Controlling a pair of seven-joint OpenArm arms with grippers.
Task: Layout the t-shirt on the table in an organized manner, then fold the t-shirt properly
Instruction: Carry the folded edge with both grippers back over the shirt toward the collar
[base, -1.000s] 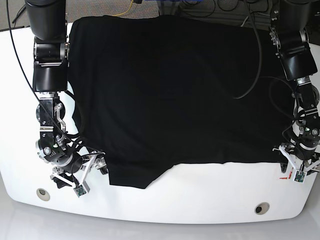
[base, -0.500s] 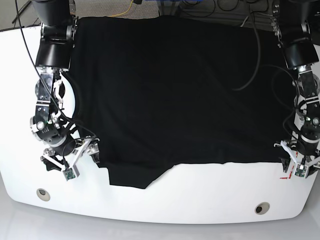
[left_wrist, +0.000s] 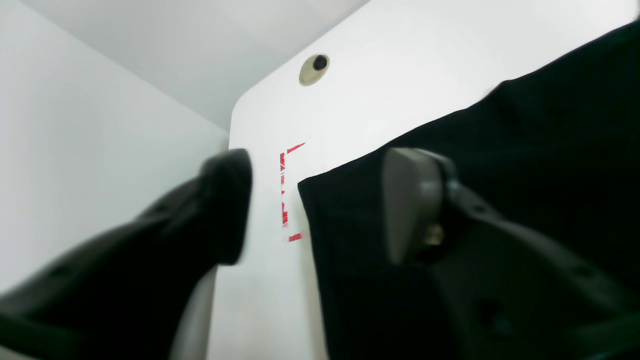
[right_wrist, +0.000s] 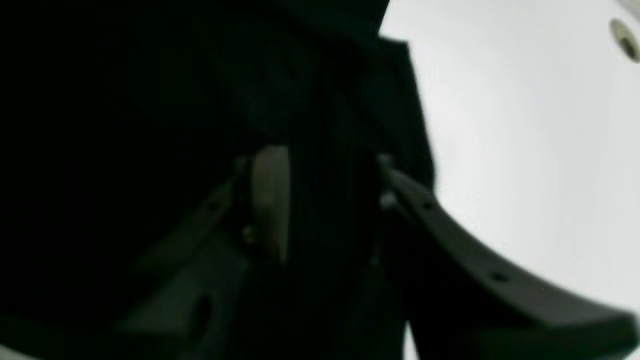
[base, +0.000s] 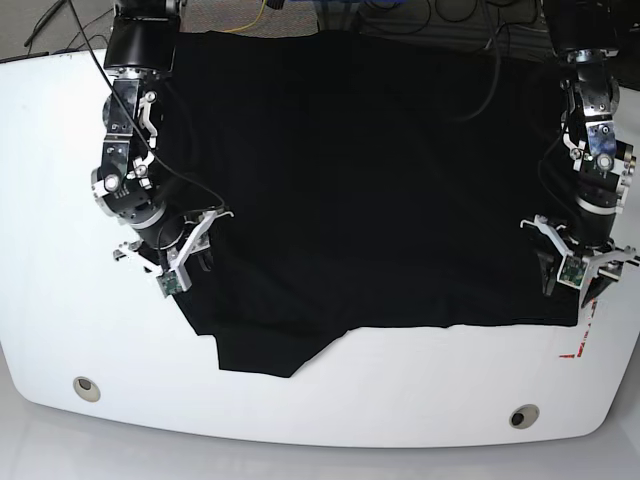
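Note:
The black t-shirt (base: 360, 180) lies spread flat over most of the white table (base: 400, 390), with its front hem uneven at the left. My left gripper (base: 572, 290) is open over the shirt's front right corner. In the left wrist view the gripper (left_wrist: 317, 205) straddles that corner of the shirt (left_wrist: 500, 175), one finger over bare table (left_wrist: 400, 75). My right gripper (base: 170, 262) hovers at the shirt's left edge. In the right wrist view the gripper (right_wrist: 327, 195) has its fingers apart over dark fabric (right_wrist: 125, 125), beside bare table (right_wrist: 525, 125).
A red outline mark (base: 578, 350) sits by the shirt's front right corner and shows in the left wrist view (left_wrist: 285, 190). Round holes sit near the front edge, left (base: 86, 388) and right (base: 522, 415). Cables lie behind the table's far edge (base: 440, 15).
Both arms have drawn back toward the far side, lifting the grippers away from the front edge. The shirt has stayed where it was.

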